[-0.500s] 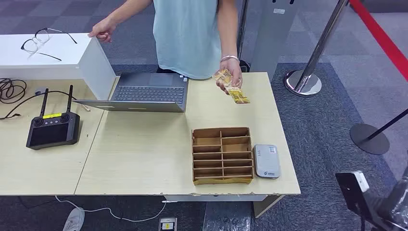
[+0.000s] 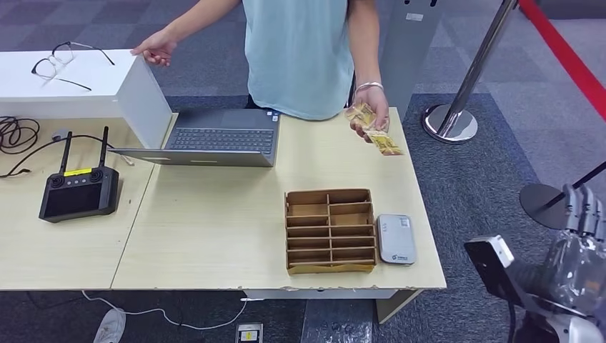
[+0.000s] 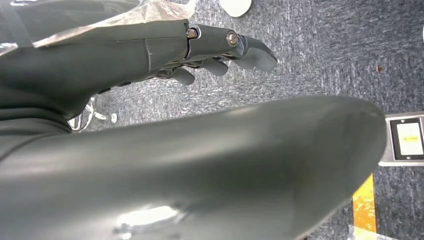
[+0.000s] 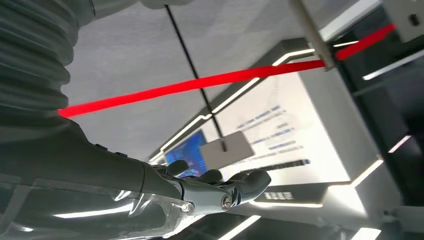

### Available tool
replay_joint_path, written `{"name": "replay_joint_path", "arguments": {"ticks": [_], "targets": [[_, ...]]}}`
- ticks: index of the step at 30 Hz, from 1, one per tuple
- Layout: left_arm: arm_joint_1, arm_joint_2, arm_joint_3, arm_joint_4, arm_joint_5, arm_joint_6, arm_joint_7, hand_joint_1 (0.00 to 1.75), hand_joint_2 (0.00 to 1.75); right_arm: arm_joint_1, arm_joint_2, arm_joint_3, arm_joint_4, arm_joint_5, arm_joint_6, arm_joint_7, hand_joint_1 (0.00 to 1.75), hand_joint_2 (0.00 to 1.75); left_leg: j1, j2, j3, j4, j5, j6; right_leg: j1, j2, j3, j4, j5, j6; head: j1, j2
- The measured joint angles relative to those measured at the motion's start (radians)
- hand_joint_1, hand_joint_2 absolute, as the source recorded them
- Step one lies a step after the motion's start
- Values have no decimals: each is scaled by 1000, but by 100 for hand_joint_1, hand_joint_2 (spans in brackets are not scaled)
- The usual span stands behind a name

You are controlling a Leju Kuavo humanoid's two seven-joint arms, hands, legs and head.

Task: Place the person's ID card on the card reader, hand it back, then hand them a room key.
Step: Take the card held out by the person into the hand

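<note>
**Card in the person's hand, both robot hands empty**

A person in a pale blue-green shirt [image 2: 296, 50] stands at the far side of the light wooden worktop [image 2: 214, 221]. One of their hands [image 2: 371, 114], with a silver bangle at the wrist, holds a small yellow-patterned card [image 2: 382, 141] above the far right corner of the worktop, tilted down toward the robot. Their other hand [image 2: 154, 48] rests at the edge of a white box [image 2: 78, 86] on which a pair of thin-framed glasses [image 2: 61, 61] lies.

Near the worktop's front right edge sits a brown cardboard divider tray [image 2: 331, 230] with many compartments; what they contain cannot be made out. Just beside it on the right lies the flat grey card reader [image 2: 396, 239]. An open grey laptop [image 2: 211, 139] stands at the back, and a black handheld controller with two antennas [image 2: 77, 189] lies on the left.

The right robot hand [image 2: 582, 211] is raised off the right end of the worktop, well apart from the card, fingers slightly parted and gripping nothing. In the left wrist view the left robot hand [image 3: 220, 55] hangs over grey carpet, fingers loosely bent and empty.
</note>
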Motion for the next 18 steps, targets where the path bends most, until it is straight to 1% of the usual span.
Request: {"name": "replay_joint_path", "arguments": {"ticks": [9,18], "targets": [[0,0,-2,0,-14,-11,-1,0,0,-122,-27,148,-25,25,40,-12,0,175,0,0,-1,0,0,0,0,0,0,0,0,0,0,0],[-1,2,-15,0,-30,-17,-10,0,0,-222,-34,273,-23,40,103,-41,0,175,0,0,-1,0,0,0,0,0,0,0,0,0,0,0]]}}
